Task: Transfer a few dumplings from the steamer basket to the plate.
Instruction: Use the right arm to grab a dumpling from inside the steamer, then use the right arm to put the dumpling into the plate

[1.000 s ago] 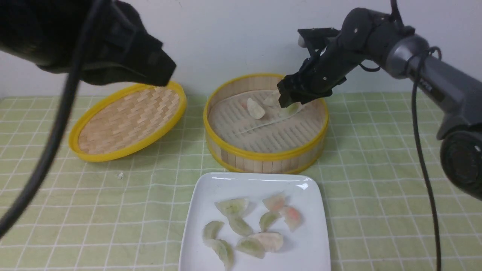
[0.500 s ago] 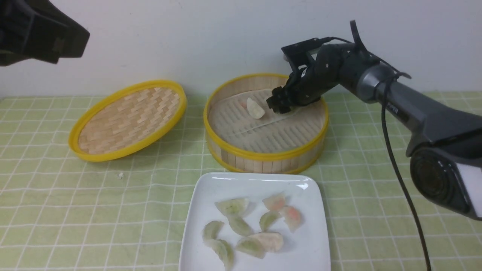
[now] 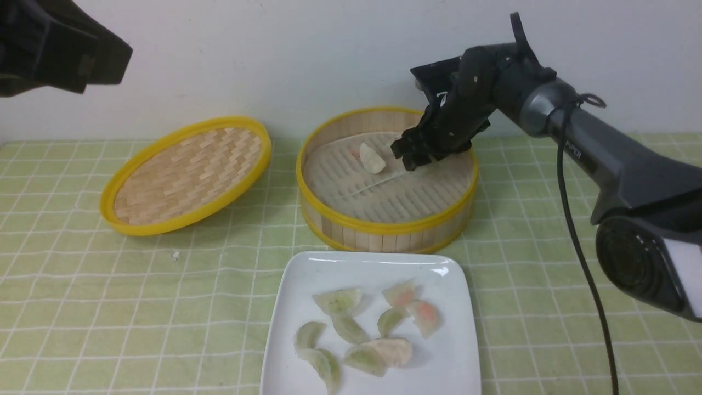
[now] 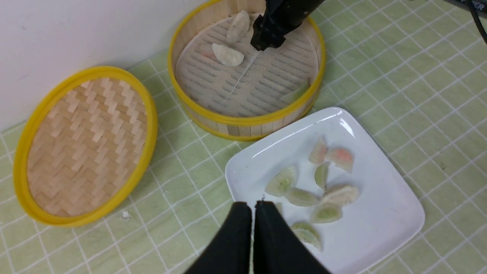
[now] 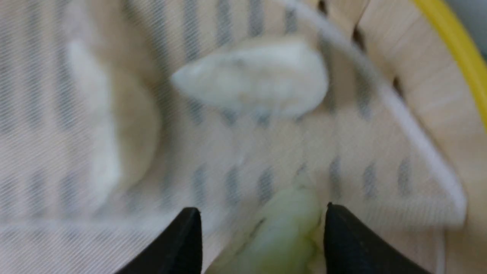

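From the front, the right fingers (image 3: pixel 410 158) are down inside the steamer basket (image 3: pixel 384 226) at its far side, just beside a pale dumpling (image 3: pixel 372 159). On the worktop nearer me, the plate (image 3: pixel 458 362) holds several dumplings (image 3: pixel 340 300). The left wrist view shows the left fingers (image 4: pixel 237 232) pressed together on nothing, high above the worktop. In the right wrist view the right fingers stand apart around a green dumpling (image 5: pixel 283 232), not pinching it. This looks like the grasping step. Next they need to close gently, then lift clear of the rim.
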